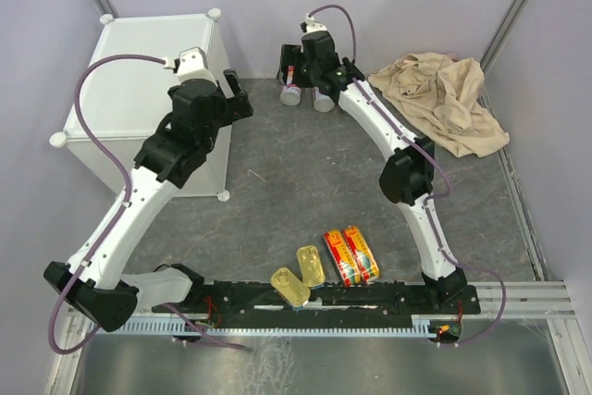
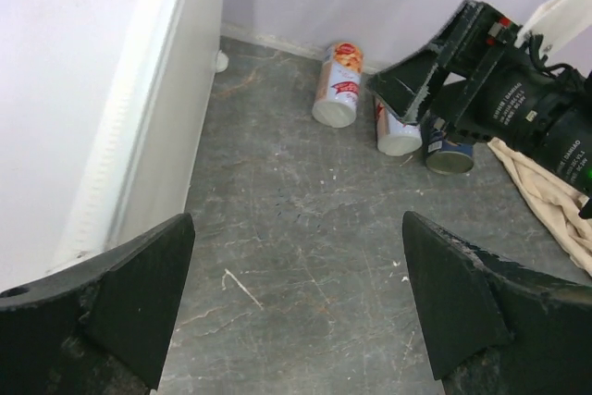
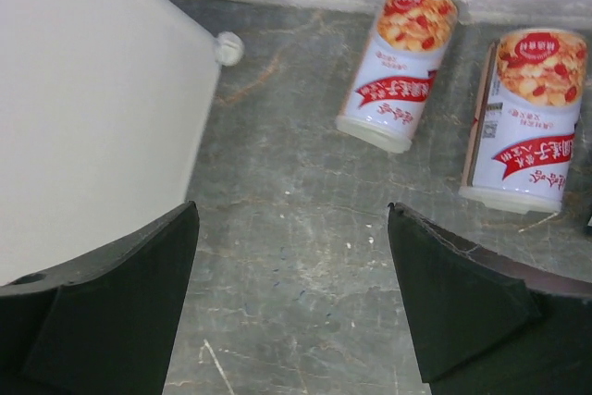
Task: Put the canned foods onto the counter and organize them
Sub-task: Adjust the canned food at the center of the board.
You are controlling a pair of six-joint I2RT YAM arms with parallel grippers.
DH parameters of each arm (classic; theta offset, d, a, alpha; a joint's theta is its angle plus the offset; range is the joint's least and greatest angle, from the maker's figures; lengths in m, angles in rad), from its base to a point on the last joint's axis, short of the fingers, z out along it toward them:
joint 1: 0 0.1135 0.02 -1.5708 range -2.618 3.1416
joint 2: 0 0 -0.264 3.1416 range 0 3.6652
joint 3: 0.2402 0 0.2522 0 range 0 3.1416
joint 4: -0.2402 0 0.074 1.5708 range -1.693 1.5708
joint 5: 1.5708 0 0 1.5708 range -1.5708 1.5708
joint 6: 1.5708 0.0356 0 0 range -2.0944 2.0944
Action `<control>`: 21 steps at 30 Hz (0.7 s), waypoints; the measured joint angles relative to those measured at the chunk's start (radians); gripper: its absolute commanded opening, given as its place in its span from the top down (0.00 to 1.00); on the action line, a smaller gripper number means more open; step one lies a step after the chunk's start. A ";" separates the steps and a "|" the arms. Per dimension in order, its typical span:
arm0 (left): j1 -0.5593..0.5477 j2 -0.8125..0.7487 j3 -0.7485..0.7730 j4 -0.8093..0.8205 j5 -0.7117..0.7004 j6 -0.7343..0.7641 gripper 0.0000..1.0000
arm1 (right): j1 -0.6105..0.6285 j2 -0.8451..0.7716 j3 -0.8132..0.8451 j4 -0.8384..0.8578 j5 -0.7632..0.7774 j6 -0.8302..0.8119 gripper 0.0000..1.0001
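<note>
The right claw (image 3: 291, 224) hangs released and empty, jaws spread wide, just short of two white-and-red cylindrical tins (image 3: 398, 67). These appear to lie on their sides on the scuffed grey table (image 3: 296, 182) by the far wall, and a dark cylindrical tin (image 2: 450, 156) sits just beside them. The left claw (image 2: 296, 228) is likewise open and holds nothing, poised beside a side panel of the counter, a large white cube-shaped cabinet (image 1: 120, 108). I judge this to be the reach for a first tin. The next move calls for lowering the right claw astride the nearer cylinder, across its round body, and clenching. What shows of the counter's top bears no tin. Well apart, near the arm bases, lie two gold rectangular tins (image 1: 289, 286) and two red-yellow oblong flat tins (image 1: 339, 258). All the tins look sealed, their contents unseen. A crumpled beige cloth (image 1: 444, 99) lies to the right.
</note>
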 measured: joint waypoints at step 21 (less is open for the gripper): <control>0.190 -0.155 -0.099 -0.040 0.158 -0.037 0.04 | -0.041 0.286 0.206 0.000 0.051 -0.022 0.10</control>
